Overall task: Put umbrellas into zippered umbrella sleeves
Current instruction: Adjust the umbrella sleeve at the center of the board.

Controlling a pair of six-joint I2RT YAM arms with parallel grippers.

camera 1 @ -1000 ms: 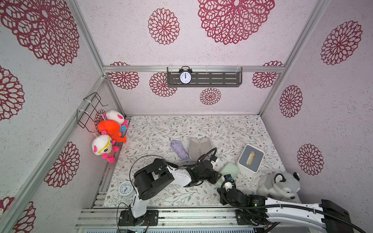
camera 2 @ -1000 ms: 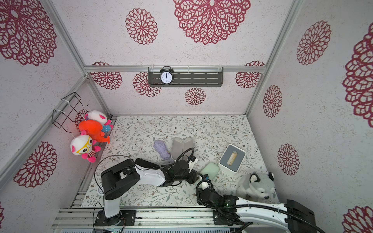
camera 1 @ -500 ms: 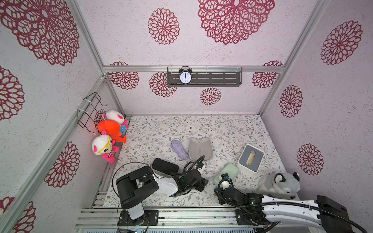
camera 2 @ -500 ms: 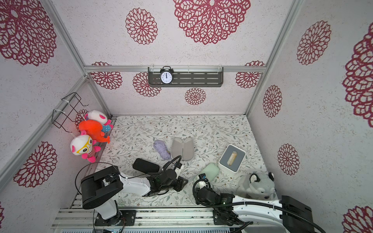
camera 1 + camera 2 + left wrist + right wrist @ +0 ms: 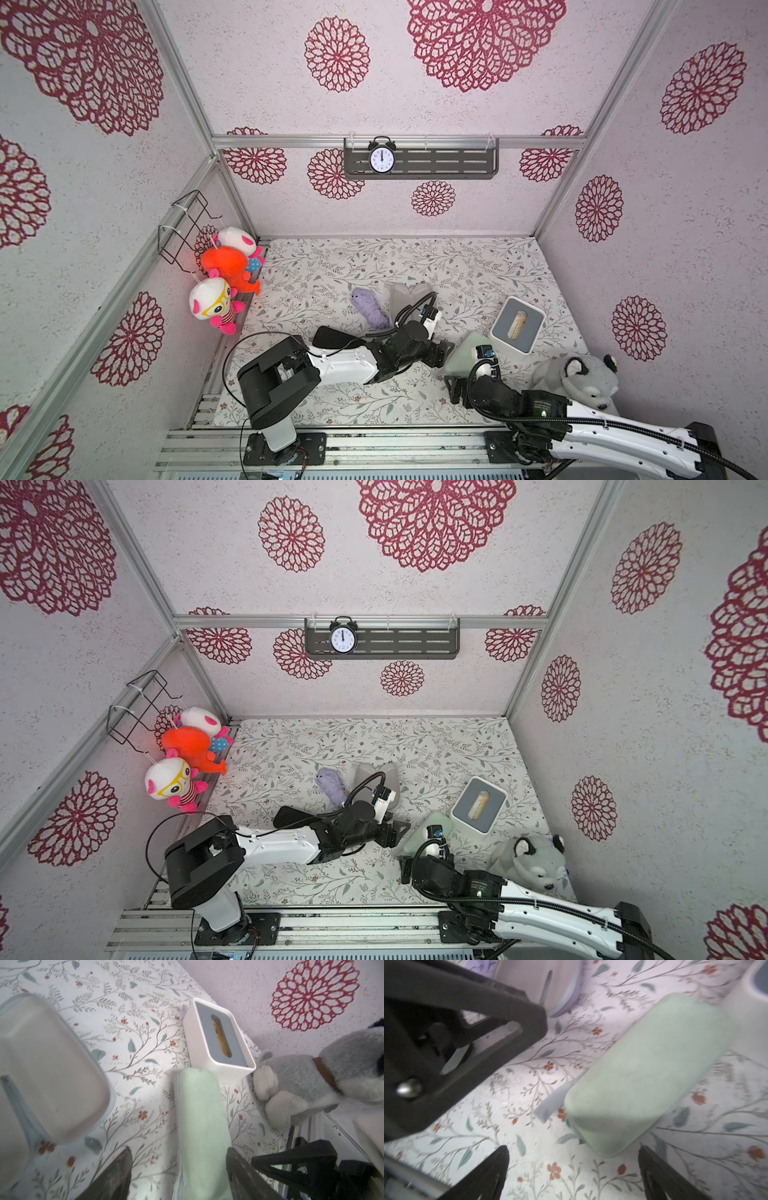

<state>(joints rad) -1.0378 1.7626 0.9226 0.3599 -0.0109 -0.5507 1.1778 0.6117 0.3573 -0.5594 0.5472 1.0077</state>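
On the floral mat (image 5: 332,266) both arms meet at the mint green sleeve (image 5: 465,353), which lies shut just beside the white box (image 5: 517,324); the left gripper (image 5: 177,1150) straddles its near end with jaws parted, not pinching, and the right gripper (image 5: 573,1147) stands wide and empty just short of it. That case is still being worked on. Likely next: both grippers go back to it; the lilac umbrella (image 5: 368,307), lying bare beside its open lilac sleeve (image 5: 409,297), stays put

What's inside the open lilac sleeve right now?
Only pale grey lining shows inside the lilac sleeve; the left arm covers its near end. The lilac umbrella lies beside it.
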